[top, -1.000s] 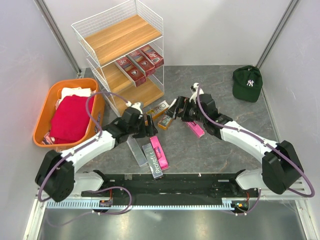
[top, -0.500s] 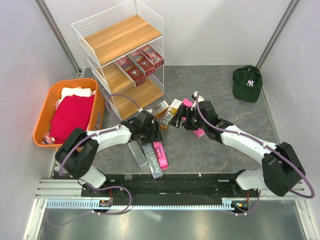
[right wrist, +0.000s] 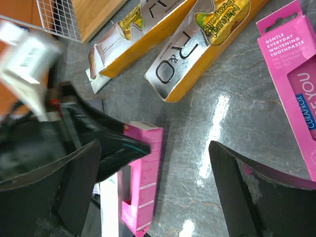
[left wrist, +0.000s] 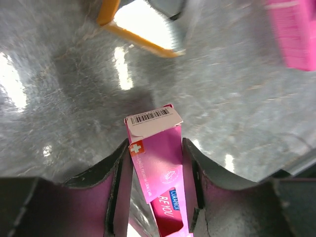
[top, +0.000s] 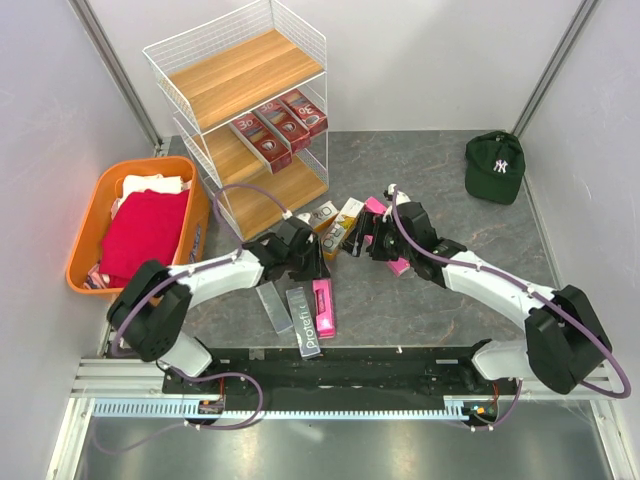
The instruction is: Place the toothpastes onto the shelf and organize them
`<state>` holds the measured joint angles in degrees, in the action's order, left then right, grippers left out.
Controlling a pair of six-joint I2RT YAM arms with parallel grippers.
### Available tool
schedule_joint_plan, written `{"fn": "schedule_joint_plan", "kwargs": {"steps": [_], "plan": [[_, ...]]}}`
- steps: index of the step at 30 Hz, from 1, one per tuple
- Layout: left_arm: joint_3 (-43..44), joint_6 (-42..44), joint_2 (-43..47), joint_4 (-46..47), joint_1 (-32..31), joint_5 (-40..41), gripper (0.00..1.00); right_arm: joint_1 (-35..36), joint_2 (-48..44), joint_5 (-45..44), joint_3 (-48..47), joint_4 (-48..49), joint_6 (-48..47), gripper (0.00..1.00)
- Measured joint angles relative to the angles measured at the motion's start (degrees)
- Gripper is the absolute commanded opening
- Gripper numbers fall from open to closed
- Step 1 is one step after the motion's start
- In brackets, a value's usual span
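Three toothpastes shelved; left pincer grips pink toothpaste.

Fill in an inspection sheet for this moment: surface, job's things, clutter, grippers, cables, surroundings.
Surface: grey stone-look table, glossy with glare.
Job's things: three dark red boxes on the middle board of the shelf; gold boxes, grey boxes and a second pink box lie loose on the table.
Clutter: green cap; orange basket holding folded cloths.
Grippers: left gripper closed on a pink box; right gripper open, empty.
Cables: purple cables loop along both arms.
Surroundings: pale walls; nothing else seen.
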<state>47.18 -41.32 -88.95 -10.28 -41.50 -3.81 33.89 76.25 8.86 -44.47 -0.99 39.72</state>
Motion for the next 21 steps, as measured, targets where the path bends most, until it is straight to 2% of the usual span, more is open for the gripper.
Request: {"fn": "schedule_joint_plan", "kwargs": {"steps": [6, 12, 16, 21], "plan": [[-1.53, -0.02, 11.17, 0.74, 0.72, 0.66, 0.32, 0.00, -1.31, -0.37, -0.02, -0.92, -1.03, 0.98], [-6.34, -1.36, 20.39, 3.26, 5.64, 0.09, 0.31, 0.76, -4.39, -1.92, -0.02, -1.03, -2.25, 0.98], [-12.87, -4.37, 26.53, 5.53, 9.60, -1.20, 0.29, 5.92, -6.51, -6.29, -0.20, -1.25, -3.54, 0.98], [-21.70, -10.80, 33.79, 11.41, 19.06, -5.62, 0.29, 15.78, -7.10, -12.26, -0.59, -1.07, -4.20, 0.98]]}}
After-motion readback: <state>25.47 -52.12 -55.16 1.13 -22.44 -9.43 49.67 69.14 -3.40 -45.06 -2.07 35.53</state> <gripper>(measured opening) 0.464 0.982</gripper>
